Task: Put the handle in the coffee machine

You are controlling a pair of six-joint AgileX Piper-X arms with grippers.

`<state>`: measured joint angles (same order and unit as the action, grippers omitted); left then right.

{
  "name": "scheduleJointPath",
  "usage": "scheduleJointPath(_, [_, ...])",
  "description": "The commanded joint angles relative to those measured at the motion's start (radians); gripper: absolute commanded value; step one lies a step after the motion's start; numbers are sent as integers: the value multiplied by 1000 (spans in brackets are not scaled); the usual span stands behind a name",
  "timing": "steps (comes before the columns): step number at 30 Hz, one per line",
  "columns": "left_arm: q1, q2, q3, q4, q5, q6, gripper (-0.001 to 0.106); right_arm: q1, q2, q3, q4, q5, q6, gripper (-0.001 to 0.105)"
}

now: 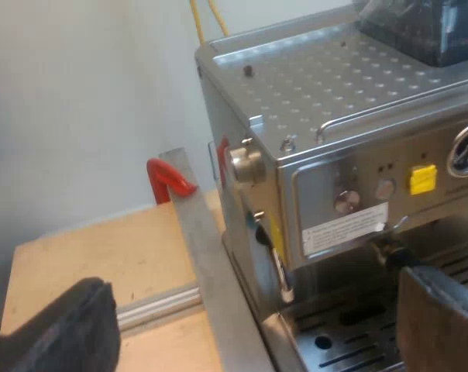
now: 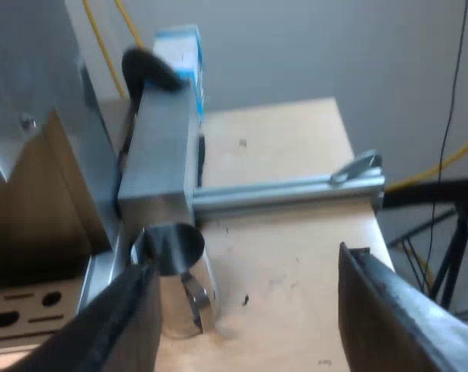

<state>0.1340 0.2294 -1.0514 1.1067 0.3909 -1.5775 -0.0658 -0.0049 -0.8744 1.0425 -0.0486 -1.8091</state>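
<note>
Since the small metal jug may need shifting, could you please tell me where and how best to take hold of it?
On the metal jug, I would pinch the handle, coming from above on the table side. The jug stands upright, close against the metal post, which blocks that side; its handle points away from the post. The right pincer hangs open just over it.

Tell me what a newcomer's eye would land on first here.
The steel espresso machine stands out in the left wrist view, with its bean hopper on the perforated top and a yellow label on the front. A red hook-shaped piece sits at the metal rail beside it. In the right wrist view, a metal jug stands on the wooden table by the open right end effector.
</note>
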Motion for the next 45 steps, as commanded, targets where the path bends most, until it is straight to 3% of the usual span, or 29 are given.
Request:
scheduleJointPath(1, [-33,-31,-2,2,-7,-10,75,-1,-54,-21,21,58,23,54])
scheduleJointPath(5, [-50,-69,-2,38,-4,7,75,-1,-51,-32,55,100,28,54])
scheduleJointPath(9, [-49,-146,9,140,2,96,75,-1,-51,-31,66,97,34,54])
scheduleJointPath(19, [-49,-376,125,363,4,96,75,-1,-51,-30,70,97,32,54])
scheduleJointPath(22, [-49,-382,134,462,28,108,75,-1,-51,-28,70,97,32,54])
scheduleJointPath(30, [-54,-382,174,451,40,102,75,-1,-51,-28,84,97,22,54])
scheduleJointPath(39, [-61,-382,179,349,40,102,75,-1,-51,-28,84,97,26,54])
scheduleJointPath(41, [-70,-382,183,268,40,102,75,-1,-51,-28,84,97,26,54])
scheduleJointPath(45, [-81,-379,183,202,-5,34,75,-1,-51,-28,84,97,26,54])
